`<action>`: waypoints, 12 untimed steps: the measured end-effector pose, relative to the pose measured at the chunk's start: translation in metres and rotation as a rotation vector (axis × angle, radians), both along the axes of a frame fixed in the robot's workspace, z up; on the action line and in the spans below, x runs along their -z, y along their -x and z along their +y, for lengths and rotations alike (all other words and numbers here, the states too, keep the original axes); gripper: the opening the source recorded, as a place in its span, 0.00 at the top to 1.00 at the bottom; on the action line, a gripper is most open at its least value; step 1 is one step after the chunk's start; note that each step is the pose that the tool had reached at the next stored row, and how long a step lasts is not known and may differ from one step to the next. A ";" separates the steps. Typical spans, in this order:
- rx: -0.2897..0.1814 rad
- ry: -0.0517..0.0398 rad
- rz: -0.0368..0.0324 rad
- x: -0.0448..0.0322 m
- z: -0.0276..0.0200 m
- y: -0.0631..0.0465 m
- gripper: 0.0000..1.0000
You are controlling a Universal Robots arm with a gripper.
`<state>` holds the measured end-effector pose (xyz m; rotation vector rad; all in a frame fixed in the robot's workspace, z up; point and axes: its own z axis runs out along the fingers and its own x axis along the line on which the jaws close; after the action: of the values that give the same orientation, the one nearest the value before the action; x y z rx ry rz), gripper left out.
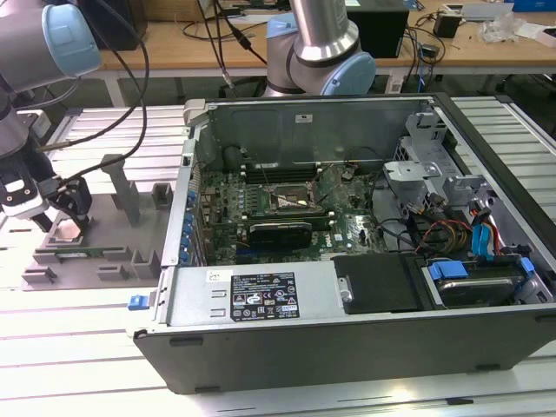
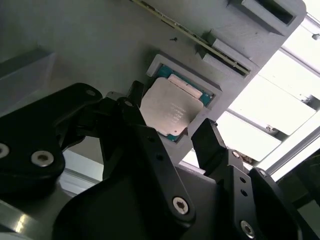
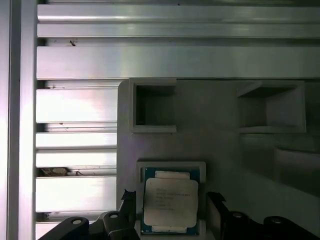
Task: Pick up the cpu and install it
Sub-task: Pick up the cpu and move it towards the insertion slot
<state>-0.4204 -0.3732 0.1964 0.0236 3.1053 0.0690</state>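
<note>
The cpu [image 2: 167, 107] is a flat square chip with a silver top. It lies in a shallow square pocket of the grey fixture tray [image 1: 104, 234], at the exterior view's left. My gripper [image 2: 170, 120] is open and hangs just above it, with one black finger [image 2: 134, 100] on one side of the chip and the other finger [image 2: 207, 140] on the opposite side. In the first wrist view the cpu [image 3: 170, 202] sits between the two fingertips with a small gap on each side of my gripper [image 3: 171, 200]. In the exterior view the gripper [image 1: 69, 217] is low over the tray.
An open computer case [image 1: 347, 295] stands to the exterior view's right of the tray, with the motherboard socket [image 1: 291, 201] near its middle. Upright grey posts [image 1: 122, 187] rise from the tray. A long memory stick [image 1: 69, 254] lies along its near edge. Slatted aluminium table [image 3: 75, 105] surrounds the tray.
</note>
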 end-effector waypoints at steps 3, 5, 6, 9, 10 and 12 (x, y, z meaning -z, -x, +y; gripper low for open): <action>0.000 0.0002 0.0002 0.0030 0.0000 0.000 0.34; 0.000 -0.0004 0.0001 0.0043 0.0000 0.000 0.34; 0.000 -0.0006 0.0000 0.0049 0.0000 0.000 0.34; 0.000 -0.0007 0.0001 0.0073 0.0000 0.000 0.34; 0.000 -0.0008 0.0002 0.0077 0.0000 0.000 0.34; 0.000 -0.0016 0.0001 0.0081 0.0003 0.000 0.34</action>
<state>-0.4203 -0.3729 0.1883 0.0235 3.1054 0.0715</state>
